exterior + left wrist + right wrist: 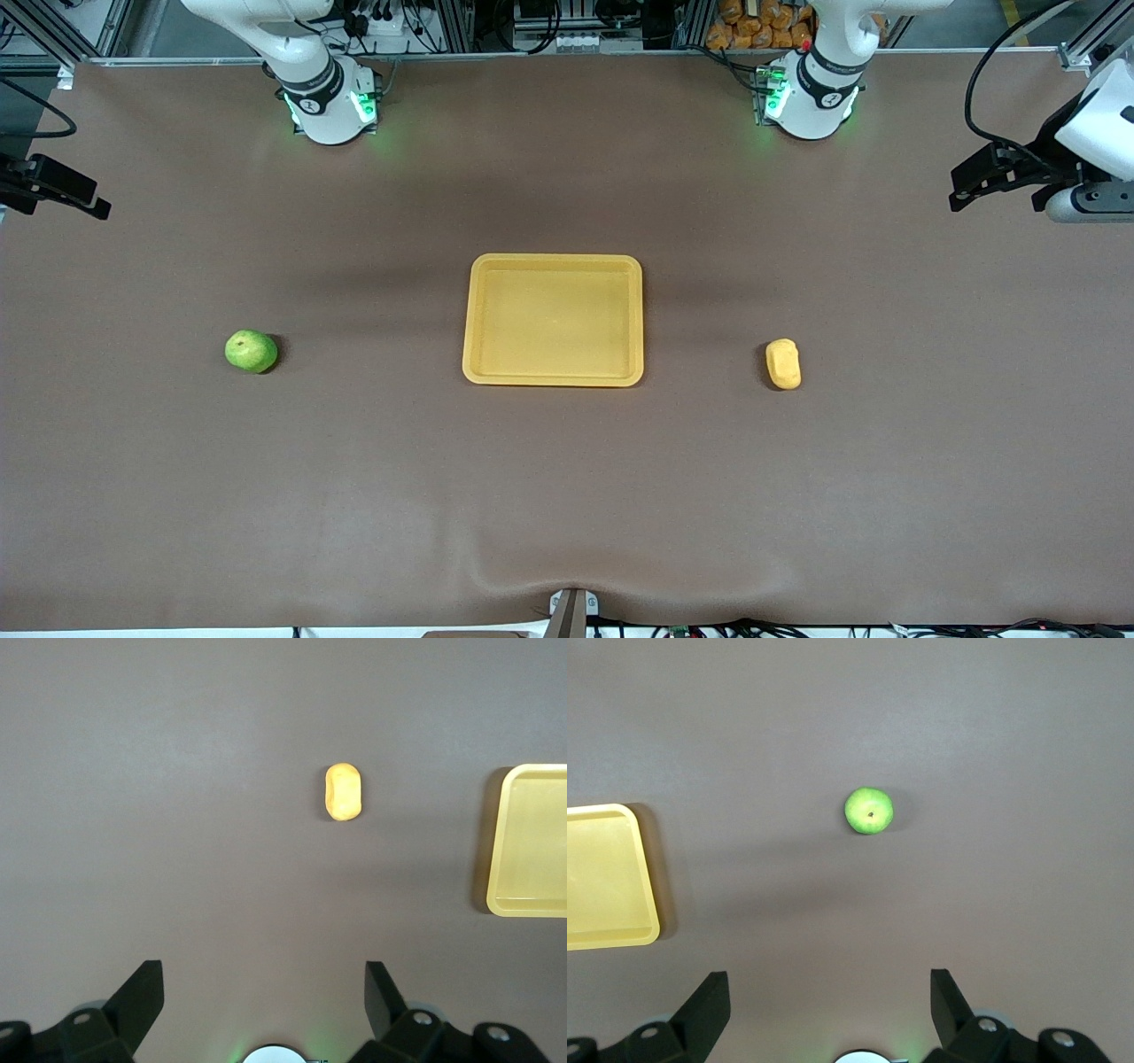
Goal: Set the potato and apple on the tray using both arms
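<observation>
Both hands wide, empty | left hand over potato, right hand over apple | centre, descend straight — tray bare

We see the tray cut by both wrist views' edges, and the right claw cut in front.
</observation>
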